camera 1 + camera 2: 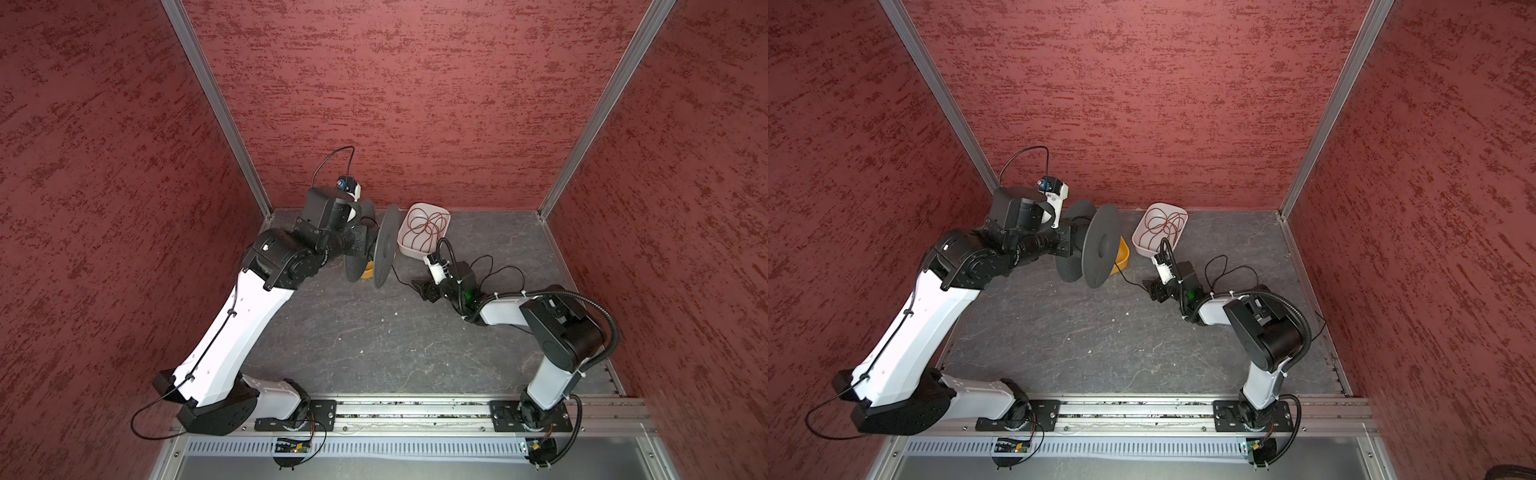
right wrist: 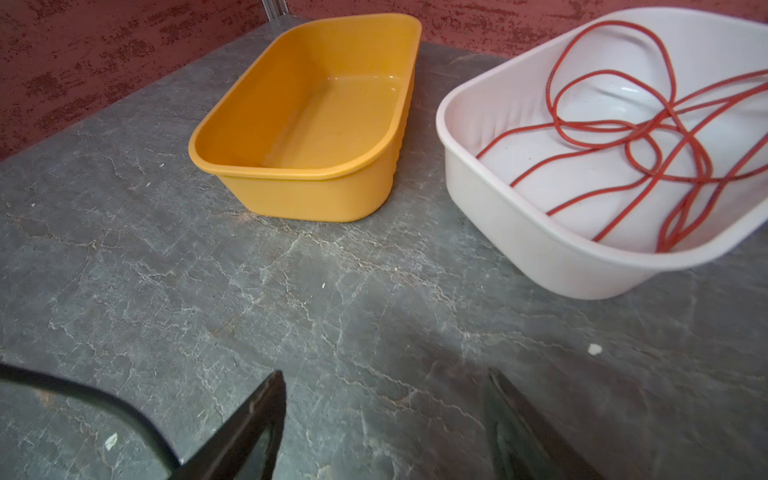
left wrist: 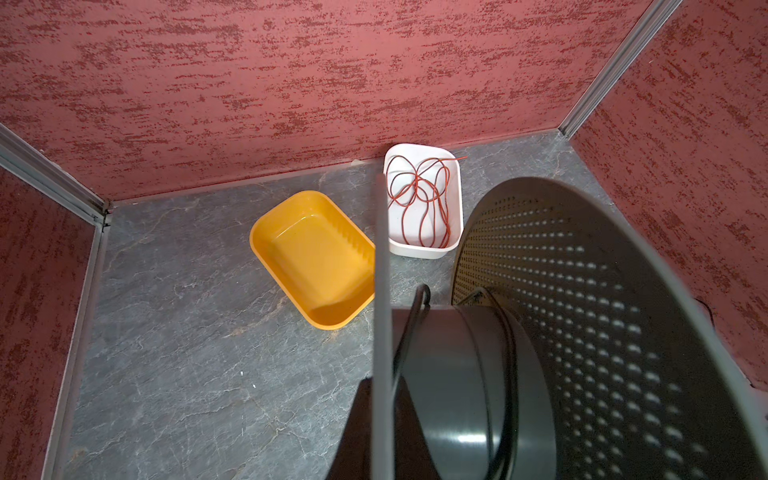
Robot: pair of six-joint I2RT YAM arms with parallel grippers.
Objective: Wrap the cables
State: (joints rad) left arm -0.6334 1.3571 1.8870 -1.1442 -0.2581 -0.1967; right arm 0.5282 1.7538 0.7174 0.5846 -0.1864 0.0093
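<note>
Starting beside the left wall, the left arm leans toward the back middle. The left gripper is clamped tight on a dark grey spool, which it holds on edge clear of the counter. The cable, a thin black wire, crosses the spool's hub. In both top views it drops from the spool and trails over the counter toward the right gripper.

The yellow tray sits below and behind the spool. A narrow strip of counter parts it from the white tray, which stands close to the back wall. A loose red wire lies in the white tray, with one end poking over the far rim.

The right gripper sits low just in front of the white tray's near corner, its jaws wide with bare counter between them. The cable curves past the outside of one finger (contact cannot be told). More of its loops lie to the right of that wrist. The middle and front of the counter are open down to the rail.
</note>
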